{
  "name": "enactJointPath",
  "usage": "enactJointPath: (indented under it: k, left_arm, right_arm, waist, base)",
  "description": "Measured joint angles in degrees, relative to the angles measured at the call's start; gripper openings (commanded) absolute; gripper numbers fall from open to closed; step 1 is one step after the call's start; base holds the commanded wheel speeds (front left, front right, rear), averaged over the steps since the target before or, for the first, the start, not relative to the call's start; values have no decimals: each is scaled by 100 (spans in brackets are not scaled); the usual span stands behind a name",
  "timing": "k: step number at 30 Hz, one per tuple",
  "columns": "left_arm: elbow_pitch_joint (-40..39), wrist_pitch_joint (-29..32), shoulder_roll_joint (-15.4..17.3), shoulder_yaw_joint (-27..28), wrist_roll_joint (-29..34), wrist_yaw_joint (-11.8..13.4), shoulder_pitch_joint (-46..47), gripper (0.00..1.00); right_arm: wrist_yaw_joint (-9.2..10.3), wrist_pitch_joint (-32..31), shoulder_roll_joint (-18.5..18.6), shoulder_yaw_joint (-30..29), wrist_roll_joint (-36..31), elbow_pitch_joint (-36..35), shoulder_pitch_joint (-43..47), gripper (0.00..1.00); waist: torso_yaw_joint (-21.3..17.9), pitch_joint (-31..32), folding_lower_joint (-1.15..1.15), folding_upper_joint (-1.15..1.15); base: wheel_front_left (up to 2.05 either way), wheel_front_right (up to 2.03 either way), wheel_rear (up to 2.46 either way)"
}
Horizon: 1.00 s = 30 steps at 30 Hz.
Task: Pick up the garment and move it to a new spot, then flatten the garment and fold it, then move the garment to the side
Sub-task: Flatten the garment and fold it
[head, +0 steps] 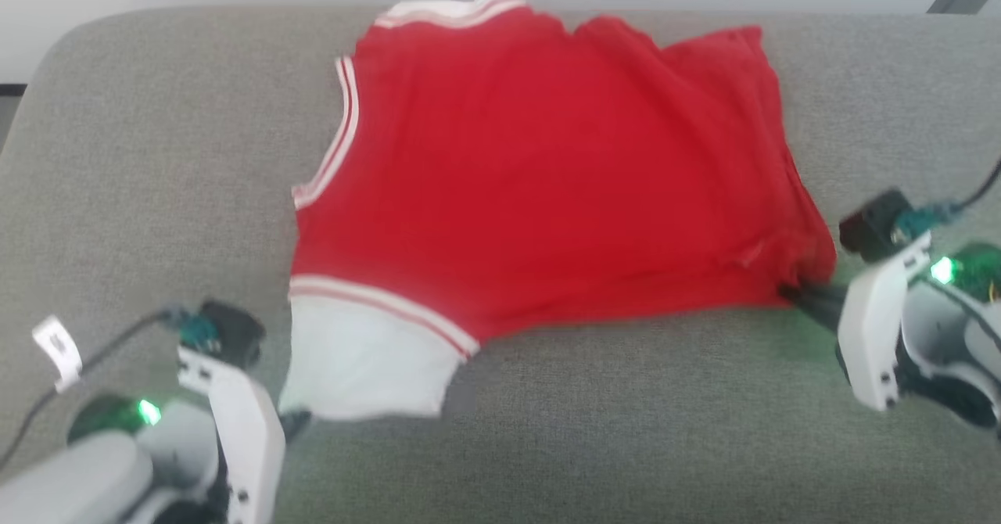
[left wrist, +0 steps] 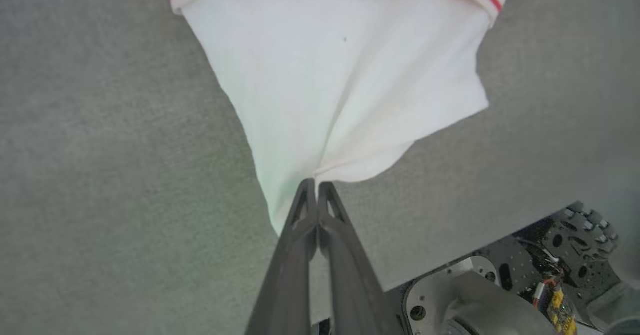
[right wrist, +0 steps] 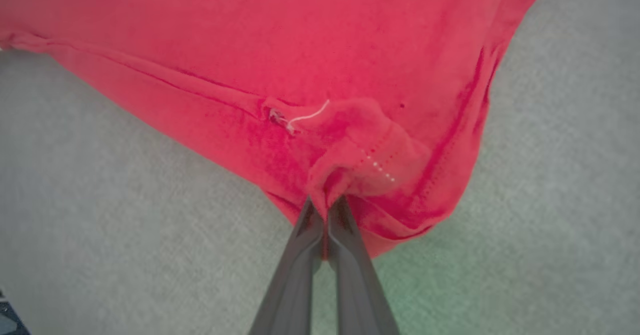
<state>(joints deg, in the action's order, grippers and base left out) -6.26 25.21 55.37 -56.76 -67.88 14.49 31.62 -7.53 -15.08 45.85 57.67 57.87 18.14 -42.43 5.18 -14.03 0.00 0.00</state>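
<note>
Grey upholstered surface (head: 547, 430), red jersey (head: 532, 180) lying spread across the middle. Left gripper (left wrist: 316, 185) is pinched tight on the white sleeve (left wrist: 340, 85) edge, right gripper (right wrist: 325, 206) on a bunched hem corner (right wrist: 360, 150). Both bites look thin, so a hard tug could pop one loose and skew the whole thing.

white wrist shells (head: 242, 422), green lights (head: 148, 411), black cables (head: 129, 332), dark slim fingers (left wrist: 290, 265)
</note>
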Motion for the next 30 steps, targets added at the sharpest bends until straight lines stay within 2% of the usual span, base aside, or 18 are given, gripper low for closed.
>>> enactJointPath:
  k: [5,8,15,19,24,26,30]
  left_arm:
    - [-470,-43,118,-101,-242,378,-550,0]
    - [-642,-60,142,-196,-368,508,-853,0]
    - [-828,-141,193,-227,-416,606,-1049,0]
    - [-954,-276,443,27,-276,693,-834,0]
    - [-1003,-312,722,320,15,659,-316,0]
    - [-932,-311,760,439,115,577,-44,0]
    - [-553,-179,705,550,459,241,597,0]
  right_arm:
    - [1,-88,257,-58,54,-380,571,0]
    - [1,-159,343,-116,120,-600,916,0]
    - [1,-155,442,-427,152,-867,1393,0]
    - [1,-62,350,-840,-14,-928,1576,0]
    - [1,-57,183,-1385,-240,-982,1601,0]
    - [1,-87,108,-1600,-378,-969,1585,0]
    - [0,-212,-143,-2004,-668,-894,1411,0]
  waist:
    - [-36,92,0,0]
    - [-57,133,0,0]
    - [-82,175,0,0]
    - [-129,224,0,0]
    - [-229,238,0,0]
    - [-267,211,0,0]
    - [-341,113,0,0]
  base:
    - [0,0,0]
    - [0,0,0]
    - [0,0,0]
    - [0,0,0]
    - [0,0,0]
    - [0,0,0]
    - [0,0,0]
